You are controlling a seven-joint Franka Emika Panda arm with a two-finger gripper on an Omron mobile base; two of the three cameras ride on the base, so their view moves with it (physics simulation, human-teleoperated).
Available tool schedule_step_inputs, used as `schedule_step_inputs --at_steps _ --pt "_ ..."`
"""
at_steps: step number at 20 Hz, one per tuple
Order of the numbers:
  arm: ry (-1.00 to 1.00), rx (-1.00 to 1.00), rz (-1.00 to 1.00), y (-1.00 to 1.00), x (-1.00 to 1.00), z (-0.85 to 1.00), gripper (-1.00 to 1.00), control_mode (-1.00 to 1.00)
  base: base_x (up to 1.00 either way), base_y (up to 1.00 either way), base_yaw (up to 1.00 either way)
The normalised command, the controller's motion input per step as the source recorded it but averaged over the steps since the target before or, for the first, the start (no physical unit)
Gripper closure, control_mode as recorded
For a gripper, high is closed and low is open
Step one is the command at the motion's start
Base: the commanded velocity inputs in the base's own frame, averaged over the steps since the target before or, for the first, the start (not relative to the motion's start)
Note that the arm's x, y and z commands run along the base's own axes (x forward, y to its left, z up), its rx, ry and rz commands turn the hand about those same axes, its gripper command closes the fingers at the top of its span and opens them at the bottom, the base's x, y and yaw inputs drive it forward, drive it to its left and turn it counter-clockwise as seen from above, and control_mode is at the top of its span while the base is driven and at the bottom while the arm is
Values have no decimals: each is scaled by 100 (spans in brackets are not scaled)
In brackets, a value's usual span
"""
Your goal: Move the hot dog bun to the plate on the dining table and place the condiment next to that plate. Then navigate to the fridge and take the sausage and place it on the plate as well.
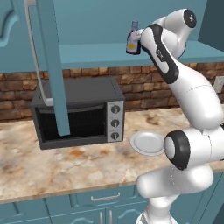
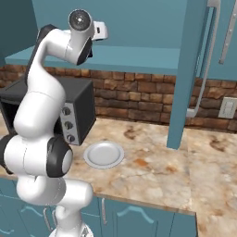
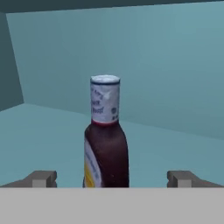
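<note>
The condiment (image 3: 106, 140) is a dark purple-brown bottle with a yellow label and a pale capped neck. It stands upright on the teal shelf (image 1: 87, 54) of an open wall cabinet. In the hand view my gripper (image 3: 112, 179) is open, and the fingertips (image 3: 41, 178) stand wide apart on either side of the bottle, touching nothing. From the left base view the condiment (image 1: 132, 39) sits right against the front of my raised hand. The hot dog bun, the plate, the dining table, the fridge and the sausage are out of view.
A dark microwave (image 1: 78, 111) sits on the marbled wall counter (image 1: 65, 166), under the shelf. A small all-white plate (image 1: 147, 143) lies to its right. The open cabinet door (image 2: 187, 74) hangs edge-on over the counter. A brick backsplash runs behind.
</note>
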Motion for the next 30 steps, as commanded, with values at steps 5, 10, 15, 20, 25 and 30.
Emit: schedule_step_inputs --at_steps 5,10,15,20,25,30 --pt "1 0 6 19 22 -10 -100 -100 0 0 0" --pt "0 0 8 2 20 -4 -100 -100 0 0 0" --pt "0 0 9 0 11 -8 -100 -100 0 0 0" --pt "0 0 9 0 6 -16 -100 -100 0 0 0" --pt "0 0 8 0 12 -9 -100 -100 0 0 0" --pt "0 0 5 0 12 0 100 -100 0 0 0"
